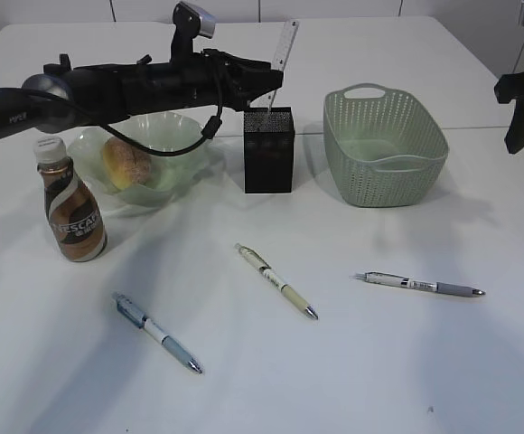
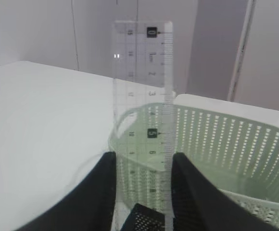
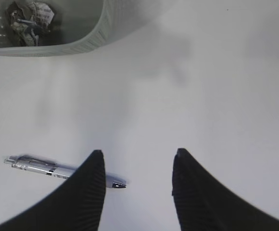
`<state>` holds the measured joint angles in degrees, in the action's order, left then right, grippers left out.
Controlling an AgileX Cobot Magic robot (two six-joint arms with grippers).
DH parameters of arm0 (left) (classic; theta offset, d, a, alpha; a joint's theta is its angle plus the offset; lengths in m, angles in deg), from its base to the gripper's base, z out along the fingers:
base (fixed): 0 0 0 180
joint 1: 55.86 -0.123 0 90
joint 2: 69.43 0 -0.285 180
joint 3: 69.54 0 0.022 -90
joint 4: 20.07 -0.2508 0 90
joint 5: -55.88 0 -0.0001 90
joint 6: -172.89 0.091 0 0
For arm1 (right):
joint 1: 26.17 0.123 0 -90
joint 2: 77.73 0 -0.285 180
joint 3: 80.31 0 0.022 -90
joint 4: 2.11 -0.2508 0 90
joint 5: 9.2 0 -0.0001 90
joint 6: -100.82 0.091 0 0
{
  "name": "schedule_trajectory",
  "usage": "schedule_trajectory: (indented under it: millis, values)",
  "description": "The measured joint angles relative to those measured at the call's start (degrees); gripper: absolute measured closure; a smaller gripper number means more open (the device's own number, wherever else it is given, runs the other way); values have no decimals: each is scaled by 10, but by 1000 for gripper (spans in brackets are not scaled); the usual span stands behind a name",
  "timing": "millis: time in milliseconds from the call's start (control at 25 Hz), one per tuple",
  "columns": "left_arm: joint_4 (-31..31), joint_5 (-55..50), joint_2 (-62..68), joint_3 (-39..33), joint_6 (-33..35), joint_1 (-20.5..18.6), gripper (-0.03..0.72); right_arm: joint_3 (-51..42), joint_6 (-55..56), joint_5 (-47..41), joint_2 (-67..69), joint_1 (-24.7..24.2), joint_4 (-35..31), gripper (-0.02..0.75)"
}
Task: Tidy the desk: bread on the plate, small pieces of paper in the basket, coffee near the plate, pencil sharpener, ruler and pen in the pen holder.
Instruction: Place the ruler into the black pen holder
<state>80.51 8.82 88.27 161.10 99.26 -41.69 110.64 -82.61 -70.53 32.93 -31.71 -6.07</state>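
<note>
Exterior view: three pens lie loose on the near half of the large plain white table (image 1: 443,380): a blue-and-white one (image 1: 156,332) at the left, a cream-and-green one (image 1: 276,281) in the middle, both slanting down to the right, and a grey-and-white one (image 1: 417,285) at the right lying almost crosswise. Behind them stand the brown Nescafe coffee bottle with its white cap (image 1: 72,202), just beside the pale green glass plate with a wavy rim (image 1: 179,134); the oval golden-brown bread bun (image 1: 127,162) sits in that plate. The left arm stretches across in front of the plate and hides its far rim.

The black square mesh pen holder (image 1: 269,150) stands between the plate and the sage-green woven-look plastic basket (image 1: 384,145). Two crumpled wads of printed paper (image 3: 28,19) show in a corner of the basket in the right wrist view.

The room behind is plain pale wall panelling.

The short clear plastic ruler (image 2: 143,115) stands upright, its long axis near vertical, top end leaning slightly right in the exterior view, lower end at the holder's mouth. The left claw (image 2: 143,192) is partly closed on the ruler, one finger on each long edge. The right claw (image 3: 138,187) hangs open over bare table, holding nothing, the grey pen's tip just beside its left finger.
</note>
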Motion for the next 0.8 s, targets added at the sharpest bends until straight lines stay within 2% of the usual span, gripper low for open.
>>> schedule_trajectory:
  millis: [800]
  values:
    - [6, 31, 1, 0, 1, 0, 437, 0, 0, 0, 0, 0, 0, 368]
